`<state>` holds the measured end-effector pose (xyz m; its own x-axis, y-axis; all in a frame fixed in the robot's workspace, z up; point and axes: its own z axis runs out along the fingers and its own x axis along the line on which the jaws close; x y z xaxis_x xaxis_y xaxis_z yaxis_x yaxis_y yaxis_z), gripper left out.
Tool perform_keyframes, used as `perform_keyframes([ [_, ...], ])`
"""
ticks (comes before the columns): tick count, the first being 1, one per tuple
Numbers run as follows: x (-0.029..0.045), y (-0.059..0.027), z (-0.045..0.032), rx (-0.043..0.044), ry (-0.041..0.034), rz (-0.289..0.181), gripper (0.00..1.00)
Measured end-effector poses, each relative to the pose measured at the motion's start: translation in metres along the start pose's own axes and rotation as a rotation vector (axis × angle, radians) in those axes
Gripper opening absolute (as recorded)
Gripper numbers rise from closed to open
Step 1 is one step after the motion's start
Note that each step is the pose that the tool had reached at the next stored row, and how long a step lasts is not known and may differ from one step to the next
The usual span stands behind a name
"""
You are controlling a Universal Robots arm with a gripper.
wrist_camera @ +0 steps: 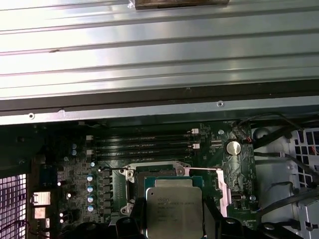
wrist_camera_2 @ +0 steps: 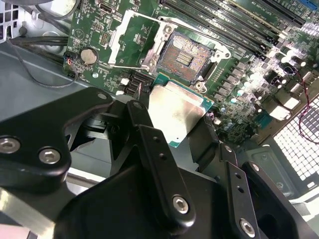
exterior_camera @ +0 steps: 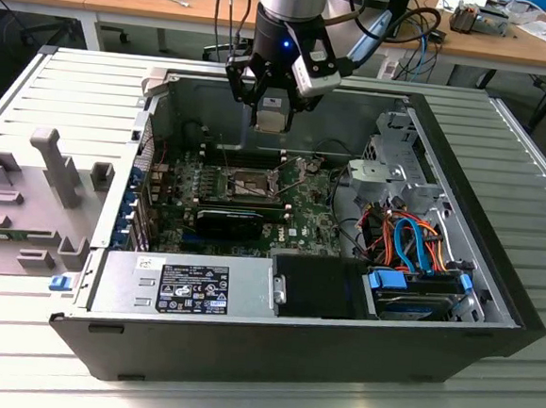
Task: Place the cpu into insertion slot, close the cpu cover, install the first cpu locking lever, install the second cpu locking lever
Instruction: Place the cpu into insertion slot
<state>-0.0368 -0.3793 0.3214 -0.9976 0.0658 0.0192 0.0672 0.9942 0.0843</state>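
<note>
One gripper [exterior_camera: 271, 119], mine, clamped on the cpu [wrist_camera_2: 177, 112], which hangs flat in the air over the motherboard [exterior_camera: 305, 216]. Insertion slot [wrist_camera_2: 187, 57] lies near below, apart from the cpu, dark centre exposed. Cpu cover [wrist_camera_2: 117, 40] stands flipped open beside the slot.

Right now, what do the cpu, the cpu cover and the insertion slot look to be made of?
cpu: dull silvery metal lid on a green board edge, soft sheen.
cpu cover: thin bright sheet metal, probably steel, glinting.
insertion slot: dark, likely plastic bed with fine coppery contacts, metal rim.
</note>
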Motion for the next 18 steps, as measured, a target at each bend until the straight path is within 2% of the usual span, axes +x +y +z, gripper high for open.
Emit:
perform_keyframes([
  [18,0.0,0.0,0.0003,-0.0004,-0.0041,0.048,0.55],
])
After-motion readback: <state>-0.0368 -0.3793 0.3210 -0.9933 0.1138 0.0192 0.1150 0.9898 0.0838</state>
